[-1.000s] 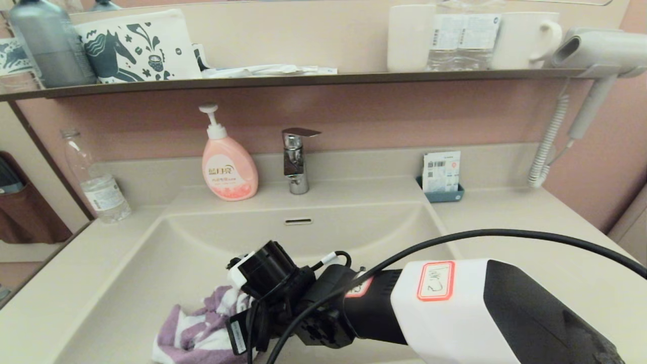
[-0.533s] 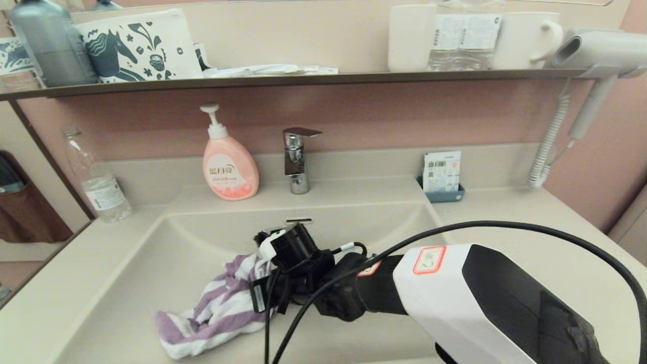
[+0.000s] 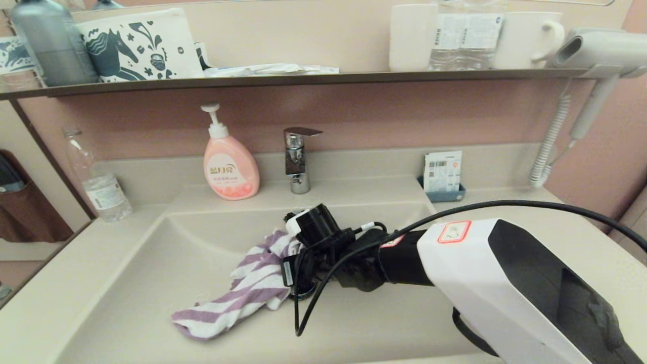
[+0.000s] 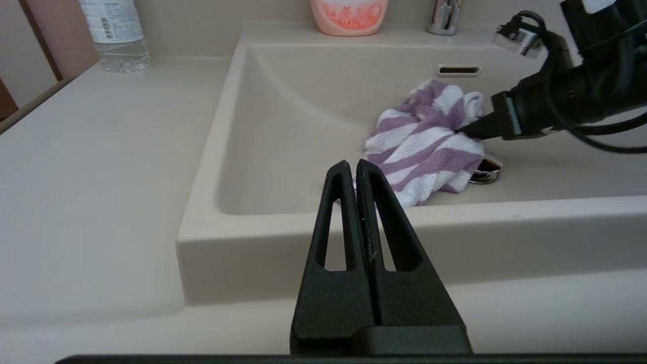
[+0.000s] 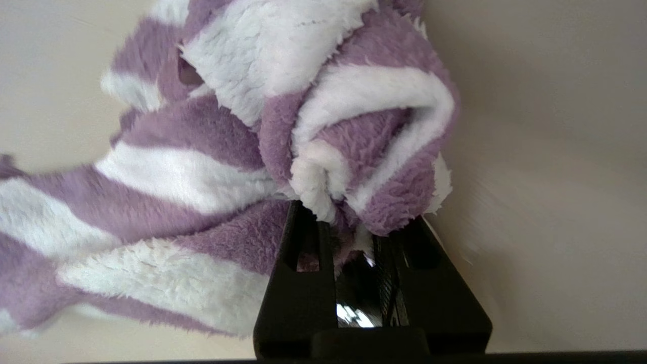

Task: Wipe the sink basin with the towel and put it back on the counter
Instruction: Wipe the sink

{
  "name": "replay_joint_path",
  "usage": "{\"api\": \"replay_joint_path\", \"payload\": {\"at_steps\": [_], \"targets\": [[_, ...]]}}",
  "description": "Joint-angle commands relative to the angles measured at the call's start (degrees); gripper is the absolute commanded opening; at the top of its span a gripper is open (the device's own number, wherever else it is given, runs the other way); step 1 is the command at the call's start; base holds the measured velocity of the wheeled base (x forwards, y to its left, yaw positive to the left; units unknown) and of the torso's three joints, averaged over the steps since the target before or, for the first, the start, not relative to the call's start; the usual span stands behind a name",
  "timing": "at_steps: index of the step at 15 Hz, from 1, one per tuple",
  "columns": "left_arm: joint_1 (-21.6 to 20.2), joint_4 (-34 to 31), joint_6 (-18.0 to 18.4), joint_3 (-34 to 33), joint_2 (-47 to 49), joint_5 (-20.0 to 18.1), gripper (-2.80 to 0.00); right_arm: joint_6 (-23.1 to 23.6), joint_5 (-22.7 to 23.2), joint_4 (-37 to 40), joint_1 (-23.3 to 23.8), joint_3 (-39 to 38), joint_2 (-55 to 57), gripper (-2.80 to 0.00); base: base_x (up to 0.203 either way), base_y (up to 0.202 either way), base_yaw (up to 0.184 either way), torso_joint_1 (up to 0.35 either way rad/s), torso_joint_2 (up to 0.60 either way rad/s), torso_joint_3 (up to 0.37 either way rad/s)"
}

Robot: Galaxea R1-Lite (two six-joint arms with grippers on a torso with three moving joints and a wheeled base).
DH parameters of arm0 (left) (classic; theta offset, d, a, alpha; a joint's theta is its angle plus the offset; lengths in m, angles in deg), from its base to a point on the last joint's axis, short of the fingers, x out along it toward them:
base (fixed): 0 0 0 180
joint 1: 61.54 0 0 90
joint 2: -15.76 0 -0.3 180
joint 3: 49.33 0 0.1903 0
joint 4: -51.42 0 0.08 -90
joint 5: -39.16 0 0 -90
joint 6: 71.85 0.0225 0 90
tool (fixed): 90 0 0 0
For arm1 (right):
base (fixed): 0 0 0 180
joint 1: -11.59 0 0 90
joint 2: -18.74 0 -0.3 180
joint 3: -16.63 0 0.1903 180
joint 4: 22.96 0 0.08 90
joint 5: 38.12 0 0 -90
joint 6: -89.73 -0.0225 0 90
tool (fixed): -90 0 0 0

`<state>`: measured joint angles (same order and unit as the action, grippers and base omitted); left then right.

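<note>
The purple-and-white striped towel (image 3: 242,288) lies on the floor of the beige sink basin (image 3: 131,273), one end bunched at my right gripper (image 3: 289,263). In the right wrist view the right gripper (image 5: 354,217) is shut on a fold of the towel (image 5: 202,177). The chrome drain plug (image 4: 486,173) peeks out beside the towel (image 4: 424,151), below the overflow slot (image 4: 458,70). My left gripper (image 4: 352,167) is shut on nothing, low in front of the basin's front rim, out of the head view. The counter (image 3: 530,222) flanks the basin.
A pink soap bottle (image 3: 230,164) and a chrome tap (image 3: 297,159) stand behind the basin. A water bottle (image 3: 98,182) is at the back left, and a small blue tray of packets (image 3: 443,177) at the back right. A dark shelf (image 3: 303,78) and a hair dryer (image 3: 591,65) hang above.
My right gripper has dragged the towel from the basin's front left toward the middle and back. The towel now trails stretched out behind it.
</note>
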<state>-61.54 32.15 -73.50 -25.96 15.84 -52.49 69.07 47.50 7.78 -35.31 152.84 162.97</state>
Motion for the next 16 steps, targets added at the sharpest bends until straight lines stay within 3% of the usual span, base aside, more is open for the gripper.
{"api": "replay_joint_path", "payload": {"at_steps": [1,6,11,16], "targets": [[0.0,0.03,-0.02,0.0,0.01,-0.02,-2.8,-0.09,-1.27,5.68,1.2,-0.18,-2.3,-2.8,0.0,0.0,0.0,0.0,0.0,0.0],[0.0,0.03,-0.02,0.0,0.01,-0.02,-2.8,-0.17,-5.68,20.43,5.02,-5.04,-9.53,-2.8,0.0,0.0,0.0,0.0,0.0,0.0],[0.0,0.03,-0.02,0.0,0.01,-0.02,-2.8,-1.82,-6.88,50.31,3.76,-7.67,-18.31,-2.8,0.0,0.0,0.0,0.0,0.0,0.0],[0.0,0.03,-0.02,0.0,0.01,-0.02,-2.8,-4.39,-6.29,56.77,0.48,-12.59,-31.59,-2.8,0.0,0.0,0.0,0.0,0.0,0.0]]}}
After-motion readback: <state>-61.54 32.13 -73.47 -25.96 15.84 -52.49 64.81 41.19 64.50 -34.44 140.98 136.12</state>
